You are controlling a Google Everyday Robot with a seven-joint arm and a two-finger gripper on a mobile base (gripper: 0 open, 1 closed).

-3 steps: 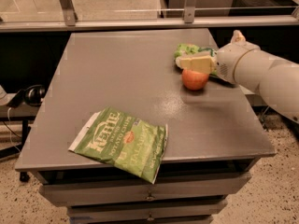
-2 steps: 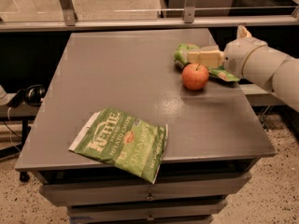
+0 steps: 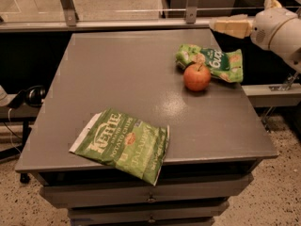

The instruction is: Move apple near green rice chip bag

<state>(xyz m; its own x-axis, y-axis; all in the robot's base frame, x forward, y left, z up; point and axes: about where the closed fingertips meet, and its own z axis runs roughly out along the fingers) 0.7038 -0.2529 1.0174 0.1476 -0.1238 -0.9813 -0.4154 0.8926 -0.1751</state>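
Note:
The red-orange apple [image 3: 197, 76] stands on the grey table [image 3: 131, 79] at its right side, touching the front edge of the green rice chip bag [image 3: 214, 61], which lies crumpled at the table's right edge. My gripper [image 3: 217, 25] is raised above and behind the bag, past the table's far right corner, apart from the apple and holding nothing.
A green Kettle potato chip bag [image 3: 123, 144] lies flat at the table's front left. A glass rail [image 3: 141, 20] runs behind the table. Drawers [image 3: 150, 197] sit under the tabletop. A low shelf [image 3: 273, 91] stands to the right.
My gripper has pulled back up and to the right. The apple stays beside the green rice chip bag.

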